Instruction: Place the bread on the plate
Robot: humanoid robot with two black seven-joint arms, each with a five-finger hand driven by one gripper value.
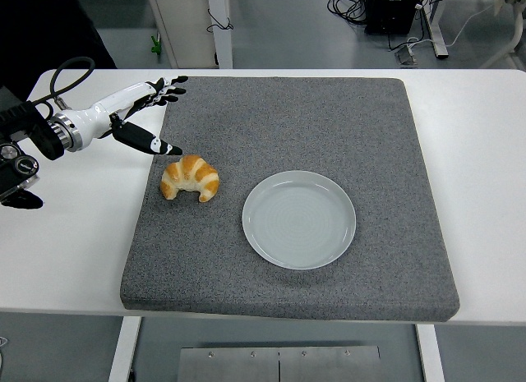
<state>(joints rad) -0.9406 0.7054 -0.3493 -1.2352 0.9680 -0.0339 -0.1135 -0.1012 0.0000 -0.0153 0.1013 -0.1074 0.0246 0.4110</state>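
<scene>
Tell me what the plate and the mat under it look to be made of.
Plate: looks like glazed ceramic, or possibly melamine; pale grey-blue, smooth, with a soft sheen and faint concentric rings.
Mat: looks like dense foam or felt-like fabric; dark grey, speckled, matte, with thick, slightly rounded edges.

No text, label, brand, number or sign can be read anywhere: none shows on the croissant [190,177], the plate [298,218], the grey mat [329,119], the worktop [477,152] or the robot hand [136,111].
</scene>
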